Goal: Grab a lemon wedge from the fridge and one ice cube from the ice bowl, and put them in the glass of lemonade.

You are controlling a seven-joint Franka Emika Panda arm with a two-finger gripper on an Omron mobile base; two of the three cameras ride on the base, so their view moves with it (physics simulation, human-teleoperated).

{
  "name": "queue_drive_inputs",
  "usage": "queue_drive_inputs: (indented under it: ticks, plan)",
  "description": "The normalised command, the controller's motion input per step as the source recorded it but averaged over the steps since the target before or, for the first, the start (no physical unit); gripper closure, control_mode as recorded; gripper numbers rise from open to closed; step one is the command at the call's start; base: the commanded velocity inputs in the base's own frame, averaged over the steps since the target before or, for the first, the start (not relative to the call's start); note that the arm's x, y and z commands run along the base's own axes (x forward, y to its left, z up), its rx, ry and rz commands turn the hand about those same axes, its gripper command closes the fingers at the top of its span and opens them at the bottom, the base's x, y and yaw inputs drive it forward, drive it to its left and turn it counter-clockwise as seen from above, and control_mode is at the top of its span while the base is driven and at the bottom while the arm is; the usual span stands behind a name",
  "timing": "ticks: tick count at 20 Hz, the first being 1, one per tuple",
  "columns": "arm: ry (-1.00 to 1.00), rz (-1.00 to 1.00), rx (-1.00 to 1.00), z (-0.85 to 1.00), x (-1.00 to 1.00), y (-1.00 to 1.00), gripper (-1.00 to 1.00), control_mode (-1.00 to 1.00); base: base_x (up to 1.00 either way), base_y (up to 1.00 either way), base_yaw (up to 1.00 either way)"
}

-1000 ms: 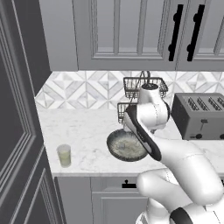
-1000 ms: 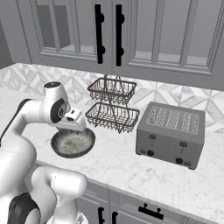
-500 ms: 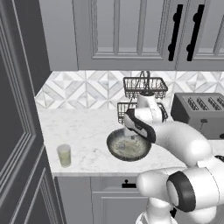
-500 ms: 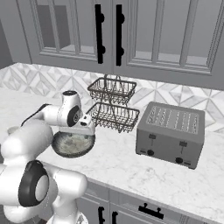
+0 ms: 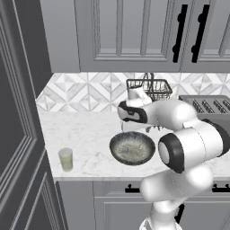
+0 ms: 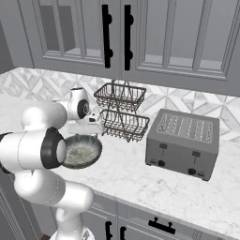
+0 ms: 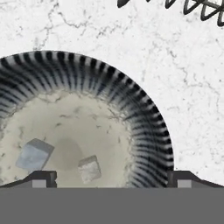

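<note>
Since half a second ago our arm has folded in tighter and the wrist sits higher behind the ice bowl (image 5: pixel 132 148), near the two-tier wire basket (image 6: pixel 123 111). Gripper (image 7: pixel 111 177) is spread wide: its two tips sit far apart at the near edge of the hand view, nothing between them. Hand view looks straight down into the bowl, ribbed dark wall, pale speckled floor, with two ice cubes: a greyer one (image 7: pixel 34 154) to the left, a smaller pale one (image 7: pixel 89 169) just beside it. Glass of lemonade (image 5: pixel 66 159) stands upright near the counter's front edge, well left of the bowl. Toaster (image 6: pixel 183 143) sits right of the basket on the marble counter (image 6: pixel 140 180).
</note>
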Motion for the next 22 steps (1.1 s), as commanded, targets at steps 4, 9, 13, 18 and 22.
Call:
queue_drive_inputs:
  ticks: [4,9,13,18,22]
  plan:
    - [0.00,0.12,0.00,-0.17,0.00,0.11,-1.00,-1.00,0.00,0.00,0.00]
    - [0.00,0.08,0.00,-0.03,0.00,0.06,-1.00,-1.00,0.00,0.00,0.00]
    - [0.00,0.15,0.00,-0.06,-0.03,0.02,-1.00,-1.00,0.00,0.00,0.00]
    - [-0.05,0.02,0.00,-0.01,-0.02,0.20,-1.00,-1.00,0.00,0.00,0.00]
    - [-0.18,0.06,0.00,-0.08,-0.20,0.26,-1.00,-1.00,0.00,0.00,0.00]
